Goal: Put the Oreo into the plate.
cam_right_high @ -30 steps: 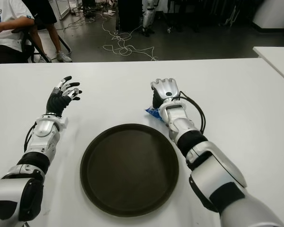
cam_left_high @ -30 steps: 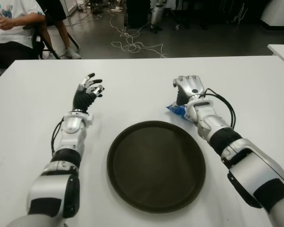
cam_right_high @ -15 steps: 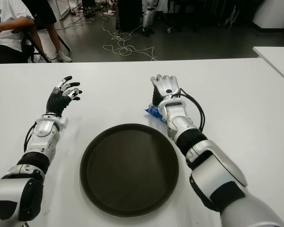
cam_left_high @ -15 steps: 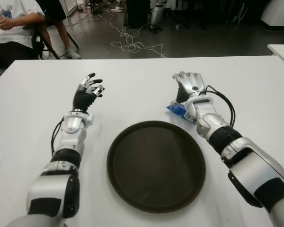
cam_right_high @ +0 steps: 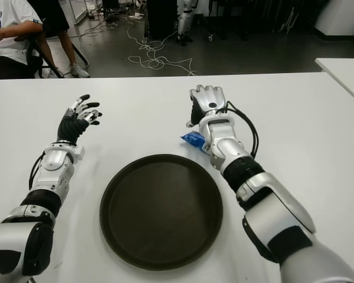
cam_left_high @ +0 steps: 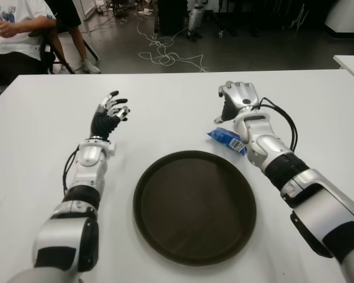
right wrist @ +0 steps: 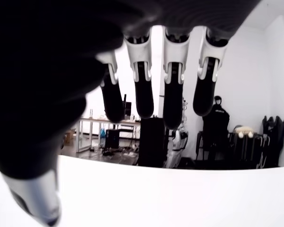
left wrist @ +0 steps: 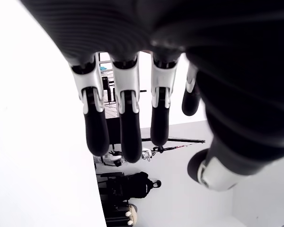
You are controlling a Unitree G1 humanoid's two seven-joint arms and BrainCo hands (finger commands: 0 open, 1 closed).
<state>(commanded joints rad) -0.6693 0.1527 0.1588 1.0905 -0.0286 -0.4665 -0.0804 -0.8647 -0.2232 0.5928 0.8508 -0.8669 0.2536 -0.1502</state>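
Observation:
The Oreo, a blue packet, lies flat on the white table just past the upper right rim of the dark round plate. Nothing lies in the plate. My right hand is raised beyond the packet, with the wrist by its right end. In the right wrist view its fingers hang relaxed and hold nothing. My left hand shows to the left of the plate, idle; its fingers are spread and hold nothing.
A person sits at the far left beyond the table. Cables lie on the floor behind the table. The corner of another white table shows at the right.
My right hand has lifted and drawn back from the packet toward the far side, so more of the blue packet shows. The left hand and the plate have not moved.

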